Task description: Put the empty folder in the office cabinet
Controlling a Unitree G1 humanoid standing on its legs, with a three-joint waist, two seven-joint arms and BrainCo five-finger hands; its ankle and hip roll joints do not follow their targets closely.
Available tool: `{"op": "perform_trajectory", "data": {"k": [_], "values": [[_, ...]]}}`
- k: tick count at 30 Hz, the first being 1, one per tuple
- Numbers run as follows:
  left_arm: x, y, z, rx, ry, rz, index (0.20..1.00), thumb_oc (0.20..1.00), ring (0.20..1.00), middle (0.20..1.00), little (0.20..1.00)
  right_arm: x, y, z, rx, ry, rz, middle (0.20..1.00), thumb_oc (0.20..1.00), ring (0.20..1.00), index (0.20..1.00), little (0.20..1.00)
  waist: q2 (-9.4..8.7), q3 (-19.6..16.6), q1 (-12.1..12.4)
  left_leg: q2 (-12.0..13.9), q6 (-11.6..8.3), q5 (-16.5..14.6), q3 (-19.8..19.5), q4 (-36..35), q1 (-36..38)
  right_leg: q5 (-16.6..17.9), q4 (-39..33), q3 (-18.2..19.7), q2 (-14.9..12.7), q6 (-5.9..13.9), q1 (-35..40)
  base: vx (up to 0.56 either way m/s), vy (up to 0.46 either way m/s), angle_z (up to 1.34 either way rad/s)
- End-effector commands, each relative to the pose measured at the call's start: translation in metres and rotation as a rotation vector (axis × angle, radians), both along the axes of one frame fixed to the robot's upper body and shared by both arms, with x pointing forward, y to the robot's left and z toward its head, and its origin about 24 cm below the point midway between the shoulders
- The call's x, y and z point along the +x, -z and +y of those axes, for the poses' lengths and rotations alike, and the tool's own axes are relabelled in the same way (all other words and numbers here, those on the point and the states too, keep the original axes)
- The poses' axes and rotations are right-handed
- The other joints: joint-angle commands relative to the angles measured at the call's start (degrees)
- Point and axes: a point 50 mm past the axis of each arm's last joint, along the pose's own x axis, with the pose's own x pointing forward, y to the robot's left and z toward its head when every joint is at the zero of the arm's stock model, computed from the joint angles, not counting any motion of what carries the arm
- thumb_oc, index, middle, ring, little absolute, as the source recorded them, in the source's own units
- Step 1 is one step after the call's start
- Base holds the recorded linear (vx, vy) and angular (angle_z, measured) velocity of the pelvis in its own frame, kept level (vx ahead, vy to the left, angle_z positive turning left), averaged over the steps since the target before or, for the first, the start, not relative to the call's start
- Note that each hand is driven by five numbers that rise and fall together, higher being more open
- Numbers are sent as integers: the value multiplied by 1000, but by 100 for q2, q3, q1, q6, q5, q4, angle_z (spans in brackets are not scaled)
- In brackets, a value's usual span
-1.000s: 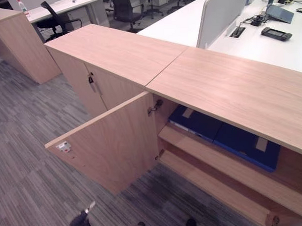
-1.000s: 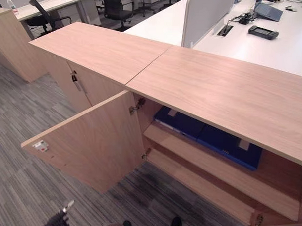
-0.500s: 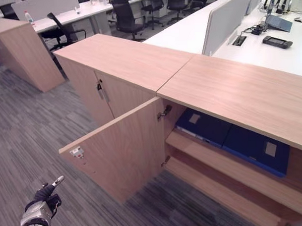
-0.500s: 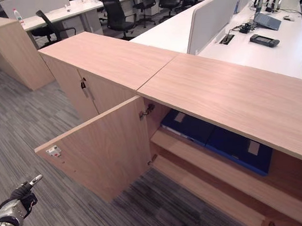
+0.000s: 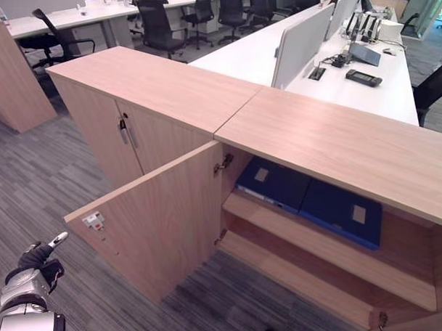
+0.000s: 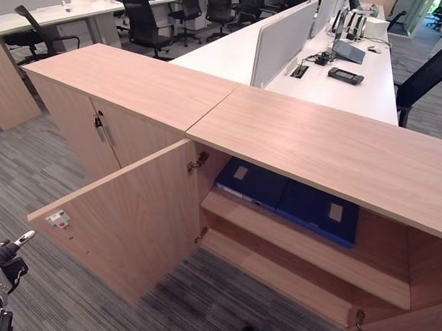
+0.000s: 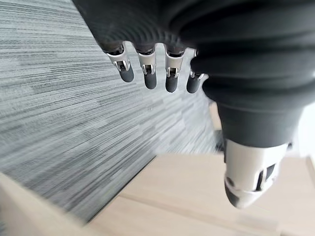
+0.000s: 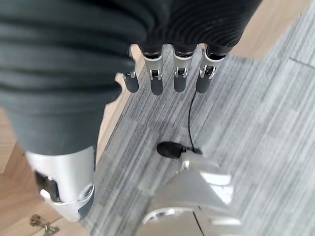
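Note:
The wooden office cabinet (image 5: pixel 329 133) stands with its left door (image 5: pixel 161 218) swung open towards me. Two dark blue folders lie flat side by side on its upper shelf, one at the left (image 5: pixel 272 182) and one at the right (image 5: pixel 342 212). The lower shelf (image 5: pixel 297 268) is bare. My left hand (image 5: pixel 32 266) hangs low at the left, apart from the door's outer edge, fingers (image 7: pixel 147 73) straight and holding nothing. My right hand (image 8: pixel 66 191) hangs over the carpet with its fingers (image 8: pixel 179 78) relaxed and nothing in them.
A second cabinet (image 5: pixel 146 88) with shut doors and a key (image 5: pixel 122 127) joins on the left. Behind are white desks (image 5: pixel 348 74) with a partition (image 5: pixel 300 35), and office chairs (image 5: pixel 154 22). Another wooden unit (image 5: pixel 11 71) stands far left. Grey carpet (image 5: pixel 40 179) lies before the cabinets.
The camera has shifted. My left hand has moved from below the door out to the left and higher, towards the door's outer edge. The door and folders stay as they were.

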Motion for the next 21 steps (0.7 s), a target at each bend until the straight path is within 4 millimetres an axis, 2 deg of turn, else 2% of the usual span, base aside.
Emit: {"op": "perform_trajectory", "data": {"k": [1, 3, 7, 10, 11, 12, 13, 14, 15, 17, 18, 20, 21], "values": [[36, -18, -13, 92, 173, -19, 1000, 1000, 1000, 1000, 1000, 23, -2, 6, 20, -51, -72, 1000, 1000, 1000, 1000, 1000, 80, 51, -71, -201, 15, -123, -328, 13, -325, -220, 12, -8, -103, 504, 66, -45, 7, -6], [58, -15, -41, 163, 401, 25, 1000, 1000, 1000, 1000, 1000, 35, -4, 10, 36, -83, -120, 1000, 1000, 1000, 1000, 1000, 50, 70, -75, -228, 41, -128, -301, 13, -338, -171, 12, 15, -133, 526, 36, -44, 7, -1], [76, -14, -74, 207, 622, 29, 1000, 1000, 1000, 1000, 1000, 42, -7, 16, 61, -142, -165, 1000, 1000, 1000, 1000, 1000, -20, 67, -77, -246, 49, -143, -267, 13, -343, -146, 12, 6, -168, 563, 27, 0, 0, 0], [93, -16, -96, 273, 712, 41, 1000, 1000, 1000, 1000, 1000, 43, -7, 19, 68, -184, -173, 1000, 1000, 1000, 1000, 1000, -79, 47, -102, -240, 45, -146, -273, 13, -353, -162, 12, -10, -171, 568, 24, -11, -16, 5], [114, -31, -124, 359, 827, -23, 1000, 1000, 1000, 1000, 1000, 49, -10, 22, 67, -206, -206, 1000, 1000, 1000, 1000, 1000, -112, 49, -115, -244, 47, -144, -291, 13, -370, -165, 12, -25, -172, 571, 14, -33, -32, 5], [128, -47, -148, 411, 904, -114, 1000, 1000, 1000, 1000, 1000, 38, -10, 18, 63, -216, -197, 1000, 1000, 1000, 1000, 1000, -139, 79, -160, -238, 48, -143, -298, 13, -391, -161, 12, -35, -173, 582, -1, -42, -25, 15], [133, -53, -161, 407, 937, -164, 1000, 1000, 1000, 1000, 1000, 25, -7, 15, 54, -201, -162, 1000, 1000, 1000, 1000, 1000, -148, 95, -201, -241, 46, -145, -290, 13, -402, -154, 12, -28, -174, 590, -9, -73, -16, 42], [137, -68, -191, 406, 1026, -293, 1000, 1000, 1000, 1000, 1000, 20, -4, 12, 34, -167, -125, 1000, 1000, 1000, 1000, 1000, -152, 147, -215, -247, 55, -132, -294, 13, -439, -136, 12, -39, -182, 598, -33, -73, 7, 43], [130, -73, -218, 341, 1102, -406, 1000, 1000, 1000, 1000, 1000, 25, -2, 17, 34, -150, -119, 1000, 1000, 1000, 1000, 1000, -139, 184, -188, -264, 73, -138, -324, 13, -454, -127, 12, -50, -187, 601, -47, -64, 21, 28], [114, -71, -264, 249, 1272, -503, 1000, 1000, 1000, 1000, 1000, 33, 1, 29, 42, -139, -125, 1000, 1000, 1000, 1000, 1000, -113, 203, -163, -284, 103, -170, -334, 13, -441, -128, 12, -44, -198, 602, -43, -11, 28, -4], [114, -71, -264, 249, 1273, -503, 1000, 1000, 1000, 1000, 1000, 33, 1, 29, 42, -139, -126, 1000, 1000, 1000, 1000, 1000, -113, 204, -158, -283, 103, -171, -332, 13, -439, -128, 12, -42, -198, 603, -42, 6, 22, 9], [102, -68, -292, 189, 1385, -534, 1000, 1000, 1000, 1000, 1000, 34, 3, 33, 48, -125, -121, 1000, 1000, 1000, 1000, 1000, -107, 212, -151, -296, 120, -195, -338, 13, -422, -129, 12, -38, -212, 606, -35, 6, 23, 13], [90, -63, -314, 104, 1469, -550, 1000, 1000, 1000, 1000, 1000, 33, 4, 36, 52, -84, -114, 1000, 1000, 1000, 1000, 1000, -98, 221, -146, -311, 140, -204, -356, 13, -419, -134, 12, -30, -216, 605, -29, 0, 0, 0]]}}
